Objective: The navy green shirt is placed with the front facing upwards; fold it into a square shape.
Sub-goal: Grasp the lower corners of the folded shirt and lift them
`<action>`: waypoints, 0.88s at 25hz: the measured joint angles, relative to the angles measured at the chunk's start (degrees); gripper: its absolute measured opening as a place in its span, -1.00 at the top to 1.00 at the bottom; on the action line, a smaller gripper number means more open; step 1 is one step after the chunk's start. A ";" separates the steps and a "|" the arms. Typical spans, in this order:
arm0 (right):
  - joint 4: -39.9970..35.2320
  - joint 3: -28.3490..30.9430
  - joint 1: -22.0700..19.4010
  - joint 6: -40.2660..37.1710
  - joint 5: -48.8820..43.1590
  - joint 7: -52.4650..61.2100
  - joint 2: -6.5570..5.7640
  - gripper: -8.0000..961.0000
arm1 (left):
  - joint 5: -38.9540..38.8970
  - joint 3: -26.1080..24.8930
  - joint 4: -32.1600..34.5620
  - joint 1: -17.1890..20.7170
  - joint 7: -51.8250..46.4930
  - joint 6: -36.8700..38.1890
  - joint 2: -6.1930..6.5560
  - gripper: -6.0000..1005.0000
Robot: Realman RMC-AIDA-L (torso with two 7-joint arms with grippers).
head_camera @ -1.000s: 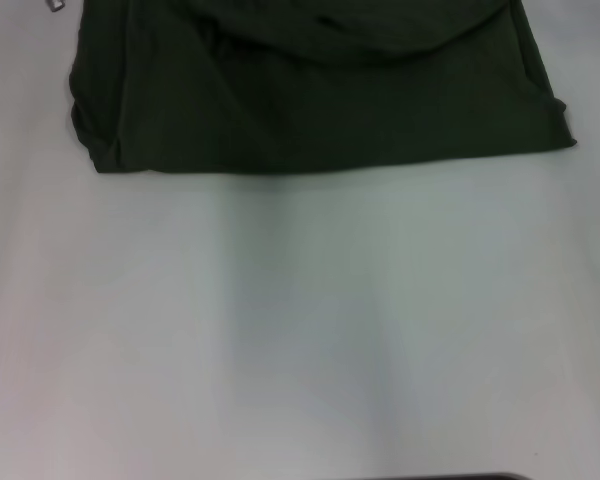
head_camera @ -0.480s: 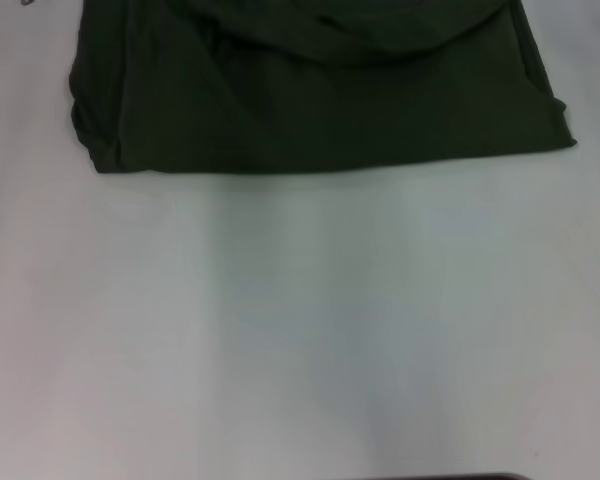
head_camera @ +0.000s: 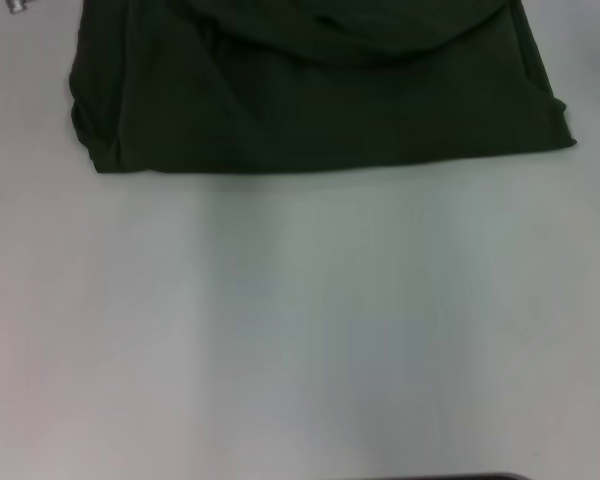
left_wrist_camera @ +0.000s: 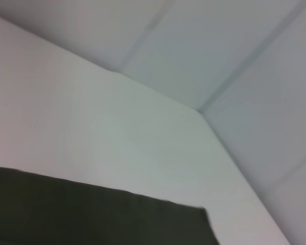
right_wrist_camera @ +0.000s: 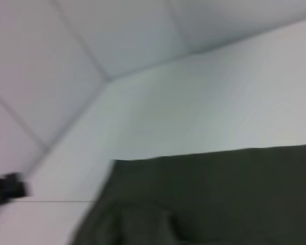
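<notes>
Shirt first: the dark olive-green cotton T-shirt (head_camera: 310, 85) lies partly folded at the far side of the pale white table (head_camera: 300, 320), its long axis running left to right, its near hem straight. A small metallic bit, probably the left gripper (head_camera: 16, 6), shows at the far left corner, just beyond the shirt's left edge; whether it is released or clenched cannot be told. The right gripper is out of sight. The left arm appears nearer.
</notes>
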 joint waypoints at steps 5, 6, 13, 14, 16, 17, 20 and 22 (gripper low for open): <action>-0.06 4.89 -3.84 -9.38 8.45 -4.97 0.27 -0.94 | -3.05 -0.18 -1.49 2.11 7.19 7.66 0.10 -0.19; 0.04 5.57 -4.52 -10.43 8.90 -5.34 0.27 -0.94 | -3.16 -0.35 -1.65 2.83 7.63 8.90 0.25 -0.20; 2.81 6.85 -8.37 -13.23 8.92 -9.04 0.84 -0.94 | -7.29 -1.98 0.57 9.49 5.06 13.95 2.83 -0.20; 3.57 6.92 -8.58 -13.38 8.93 -9.38 0.91 -0.94 | -7.61 -2.48 1.64 10.11 4.07 14.86 3.45 -0.20; 5.19 6.95 -8.73 -13.44 8.79 -9.94 0.93 -0.94 | -7.71 -3.24 4.52 11.11 2.31 16.23 5.10 -0.20; 5.96 6.89 -8.74 -13.50 8.71 -10.30 0.93 -0.94 | -7.72 -3.37 5.74 11.44 2.02 16.50 5.70 -0.20; 7.89 6.58 -8.47 -13.79 8.53 -11.46 0.93 -0.94 | -7.59 -4.04 10.22 12.22 1.70 16.82 7.90 -0.20; 8.64 6.57 -8.28 -13.90 8.49 -11.85 0.93 -0.94 | -7.41 -4.31 12.90 12.35 1.57 16.83 9.33 -0.20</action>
